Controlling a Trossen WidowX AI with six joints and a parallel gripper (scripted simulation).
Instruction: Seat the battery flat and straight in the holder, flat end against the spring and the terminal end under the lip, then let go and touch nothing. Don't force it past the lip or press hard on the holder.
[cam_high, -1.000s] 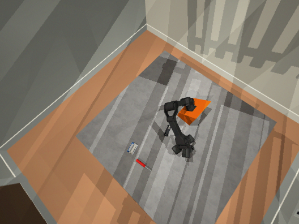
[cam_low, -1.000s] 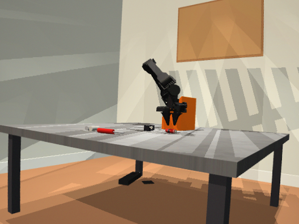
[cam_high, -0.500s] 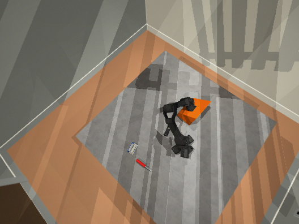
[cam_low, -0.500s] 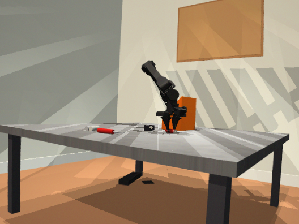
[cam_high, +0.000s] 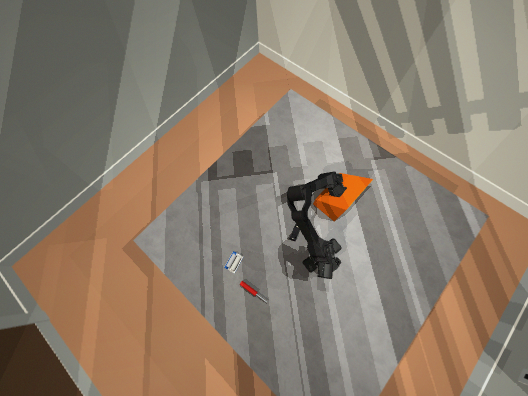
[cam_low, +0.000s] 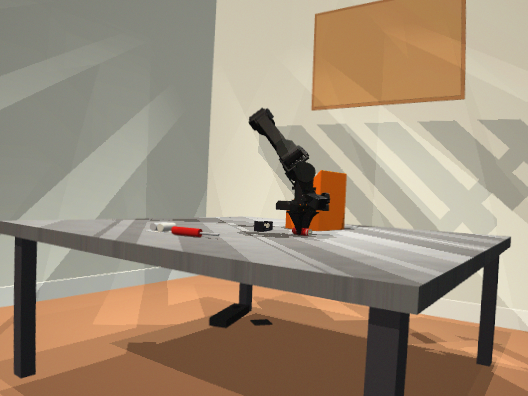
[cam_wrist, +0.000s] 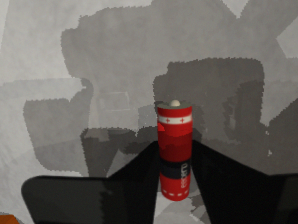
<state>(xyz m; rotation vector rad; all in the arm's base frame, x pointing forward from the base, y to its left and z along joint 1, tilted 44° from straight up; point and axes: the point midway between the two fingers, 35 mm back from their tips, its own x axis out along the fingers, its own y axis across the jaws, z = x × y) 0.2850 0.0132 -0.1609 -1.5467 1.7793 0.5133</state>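
The red battery (cam_low: 306, 232) (cam_wrist: 175, 145) lies flat on the table, with its terminal end pointing away from the gripper in the wrist view. It is hidden under the arm in the top view. My gripper (cam_low: 300, 229) (cam_wrist: 173, 146) points down over the battery, with one finger against each long side, and is shut on it. The small black holder (cam_high: 294, 233) (cam_low: 263, 226) stands on the table apart from the gripper, to its left in the exterior view. It is partly beside the arm in the top view, and its inside cannot be made out.
The orange wedge block (cam_high: 352, 190) (cam_low: 333, 205) stands at the arm's base. A red screwdriver (cam_high: 249, 288) (cam_low: 187, 231) and a small white and blue item (cam_high: 233, 262) lie on the far side of the holder from the wedge. The item shows white round ends (cam_low: 163, 227) in the exterior view.
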